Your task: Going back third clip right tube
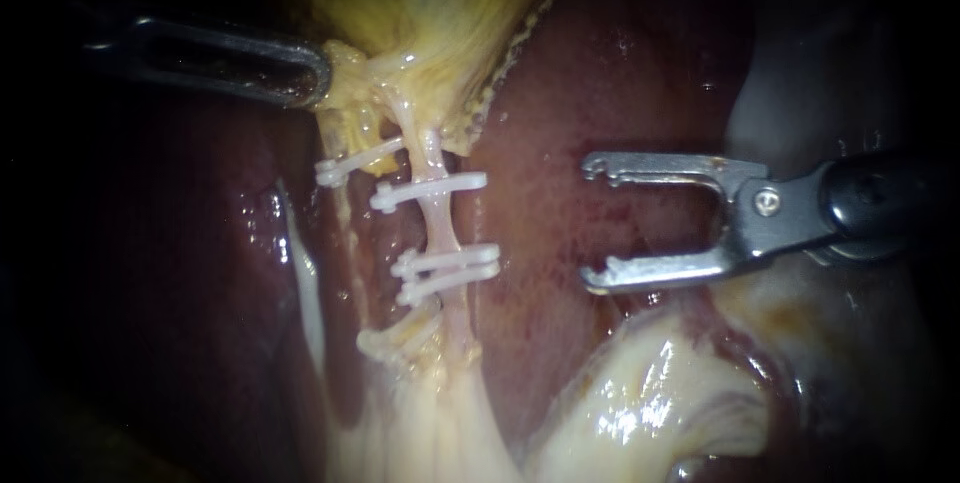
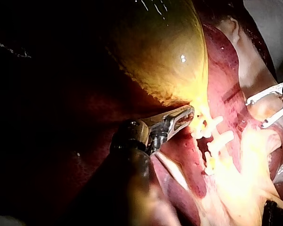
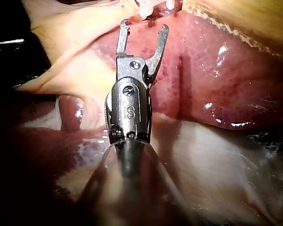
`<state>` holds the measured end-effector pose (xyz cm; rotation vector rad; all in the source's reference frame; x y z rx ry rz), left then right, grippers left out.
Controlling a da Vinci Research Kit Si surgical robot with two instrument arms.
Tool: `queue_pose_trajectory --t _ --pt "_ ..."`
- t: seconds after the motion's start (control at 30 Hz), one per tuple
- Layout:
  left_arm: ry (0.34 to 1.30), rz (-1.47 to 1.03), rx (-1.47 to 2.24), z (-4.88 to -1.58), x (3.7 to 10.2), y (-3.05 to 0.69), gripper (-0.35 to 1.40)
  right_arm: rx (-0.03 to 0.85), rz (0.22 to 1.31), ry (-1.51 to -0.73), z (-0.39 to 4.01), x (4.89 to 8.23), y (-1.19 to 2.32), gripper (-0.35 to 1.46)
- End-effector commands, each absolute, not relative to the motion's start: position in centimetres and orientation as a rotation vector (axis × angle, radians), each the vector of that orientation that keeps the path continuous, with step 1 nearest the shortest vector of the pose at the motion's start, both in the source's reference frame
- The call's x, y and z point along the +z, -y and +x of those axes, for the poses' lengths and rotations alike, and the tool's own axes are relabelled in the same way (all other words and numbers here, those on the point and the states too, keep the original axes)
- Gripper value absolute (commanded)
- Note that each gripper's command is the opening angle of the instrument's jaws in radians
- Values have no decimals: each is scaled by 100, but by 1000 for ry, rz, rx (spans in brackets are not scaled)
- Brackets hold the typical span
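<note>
In the endoscope view the right tube (image 1: pixel 440 223) runs from 12 to 6 o'clock through the middle of the field, pale and thin against the dark liver (image 1: pixel 560 93). It carries three white clips: an upper clip (image 1: pixel 428 190), and a lower pair of clips (image 1: pixel 447 265) lying just beside each other. A fourth clip (image 1: pixel 358 161) sits at 10 o'clock from the upper one, tilted, on a strand to the side. The right instrument (image 1: pixel 592 223) comes in from 3 o'clock. Its end effector is open and empty, the two jaws standing wide apart over the liver, near the clipped tube but not touching it. The left instrument (image 1: pixel 318 78) comes in from 9 o'clock, and its end effector meets the yellow neck of the gallbladder (image 1: pixel 440 3). Only one jaw shows here. The left wrist view adds what the endoscope lacks: both jaws closed on that yellow tissue, the swollen body of the gallbladder (image 2: pixel 165 52) ahead of the instrument, and the clips beside its tip. The right wrist view shows the gap between the right instrument's jaws plainly, with liver under them, the white clips just ahead of their tips, and pale tissue (image 3: pixel 70 52) beside the shaft.
</note>
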<state>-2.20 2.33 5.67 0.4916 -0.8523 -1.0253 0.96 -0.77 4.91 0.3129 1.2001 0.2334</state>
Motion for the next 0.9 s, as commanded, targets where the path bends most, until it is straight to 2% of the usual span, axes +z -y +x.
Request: queue_pose_trajectory --t 0.03,0.27,0.63,0.9 --pt "853 492 -1025 -220 567 -233 -35 226 311 -1193 95 490 78 50" --pt "853 486 -1027 -226 572 -230 -35 217 307 -1186 94 485 81 50" --pt "842 503 -1015 -259 614 -216 -35 215 310 -1187 93 485 82 50" --pt "842 504 -1014 -261 617 -215 -35 215 310 -1187 93 484 82 50"
